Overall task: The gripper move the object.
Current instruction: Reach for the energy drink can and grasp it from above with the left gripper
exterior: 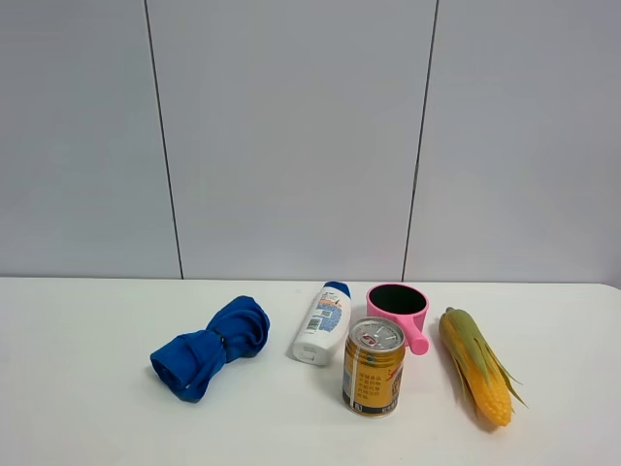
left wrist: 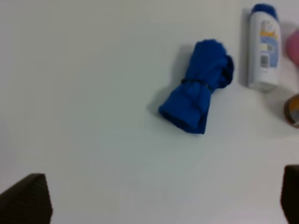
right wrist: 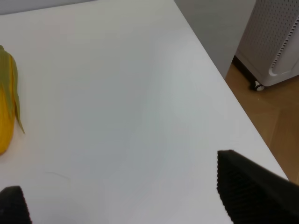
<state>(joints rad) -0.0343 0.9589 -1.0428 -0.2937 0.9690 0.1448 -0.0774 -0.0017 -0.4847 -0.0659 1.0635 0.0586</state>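
Observation:
The gold-yellow can (exterior: 374, 367) stands upright on the white table (exterior: 87, 388), in front of the pink cup (exterior: 397, 306). A sliver of the can shows at the edge of the left wrist view (left wrist: 293, 109). Neither gripper shows in the exterior high view. My left gripper (left wrist: 163, 200) is open and empty above bare table, well apart from the can. My right gripper (right wrist: 135, 196) is open and empty above the table's right end, with the can out of its view.
A white shampoo bottle (exterior: 321, 323) lies left of the cup, a rolled blue cloth (exterior: 211, 347) further left, and a corn cob (exterior: 475, 366) right of the can. The table's right edge (right wrist: 224, 79) drops to a wooden floor with a white wheeled unit (right wrist: 275, 42).

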